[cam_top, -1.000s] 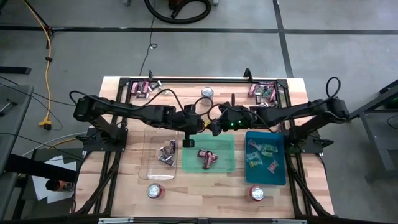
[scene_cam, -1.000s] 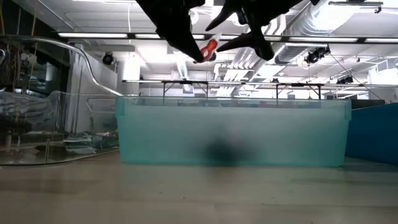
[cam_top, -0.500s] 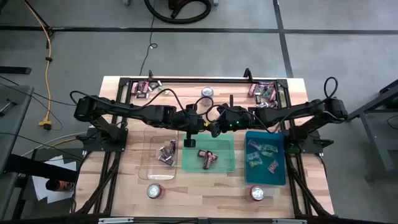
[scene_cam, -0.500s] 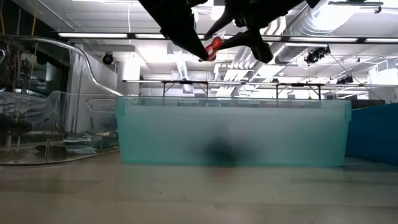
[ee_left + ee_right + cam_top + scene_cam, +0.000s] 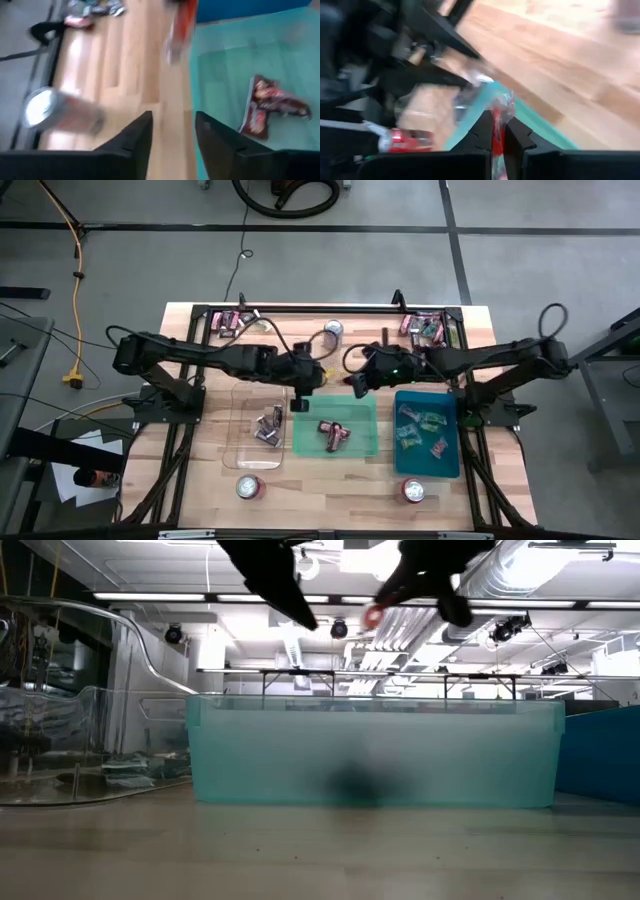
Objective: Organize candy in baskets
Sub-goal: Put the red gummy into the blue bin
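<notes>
Both grippers hang side by side over the far edge of the green basket (image 5: 372, 442), which holds maroon candy (image 5: 270, 104). My right gripper (image 5: 352, 383) is shut on a red-wrapped candy (image 5: 373, 615). My left gripper (image 5: 172, 131) is open just left of it, with nothing between its fingers. The clear basket (image 5: 240, 445) holds dark candy. The teal-blue basket (image 5: 452, 460) holds green and pink candy. All three baskets rest flat on the table. My right gripper pinches the red wrapper (image 5: 496, 131) between its two fingers. The wrapper's crinkled clear end (image 5: 502, 102) sticks out past the fingertips. The fingers slant down from the table's right side. The candy is lifted clear, above the table and the green basket.
Loose candy lies in piles at the far corners (image 5: 228, 322) (image 5: 425, 326). One can (image 5: 332, 329) stands at the far middle, and two more (image 5: 248, 487) (image 5: 412, 491) stand near the front edge. A black frame (image 5: 320, 309) borders the work area.
The red candy has passed from my left gripper to my right. My right gripper shut on it while my left still held it, then my left gripper opened and let go. My right gripper has drawn away toward the table's right with the candy, and a gap now parts the two grippers.
</notes>
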`<state>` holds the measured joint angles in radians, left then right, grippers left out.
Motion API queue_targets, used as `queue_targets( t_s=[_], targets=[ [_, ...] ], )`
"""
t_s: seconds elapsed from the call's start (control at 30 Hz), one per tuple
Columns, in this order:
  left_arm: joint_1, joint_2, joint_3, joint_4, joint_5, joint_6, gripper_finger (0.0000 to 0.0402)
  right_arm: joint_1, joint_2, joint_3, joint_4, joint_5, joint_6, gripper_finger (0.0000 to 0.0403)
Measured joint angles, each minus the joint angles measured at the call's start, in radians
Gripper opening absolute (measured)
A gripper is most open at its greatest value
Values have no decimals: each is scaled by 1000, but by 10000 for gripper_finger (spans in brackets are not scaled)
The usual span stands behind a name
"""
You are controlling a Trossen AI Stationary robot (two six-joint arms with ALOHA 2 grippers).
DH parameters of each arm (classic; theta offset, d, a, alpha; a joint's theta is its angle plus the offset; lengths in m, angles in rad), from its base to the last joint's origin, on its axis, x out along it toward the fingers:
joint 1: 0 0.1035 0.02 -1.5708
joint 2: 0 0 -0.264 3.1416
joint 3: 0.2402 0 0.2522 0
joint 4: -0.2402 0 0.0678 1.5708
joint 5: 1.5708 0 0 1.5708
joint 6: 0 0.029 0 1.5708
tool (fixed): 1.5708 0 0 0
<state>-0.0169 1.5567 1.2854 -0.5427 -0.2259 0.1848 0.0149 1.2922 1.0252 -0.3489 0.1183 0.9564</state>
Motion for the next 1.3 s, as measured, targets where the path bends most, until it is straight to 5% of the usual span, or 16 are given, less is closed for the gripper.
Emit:
queue_targets(
  t_s=[0.13, 0.3, 0.53, 0.87, 1.0, 1.3],
  targets=[
    [39, -86, 0, -108, -60, -29, 183, -10, -118, 0, -191, 35, -47, 4],
    [134, -161, -2, -183, -17, -185, 218, 33, -221, 1, -513, 38, -40, 3],
    [187, -254, -149, -32, 71, -297, 232, 211, -235, -39, -883, -44, 137, 3],
    [169, -337, -325, 105, 89, -479, 232, 491, -235, -320, -483, -345, 484, 1],
    [166, -337, -325, 138, 86, -479, 232, 546, -230, -352, -308, -346, 563, 1],
    [166, -337, -325, 180, 82, -479, 232, 564, -136, -355, -319, -235, 778, 1]
  ],
)
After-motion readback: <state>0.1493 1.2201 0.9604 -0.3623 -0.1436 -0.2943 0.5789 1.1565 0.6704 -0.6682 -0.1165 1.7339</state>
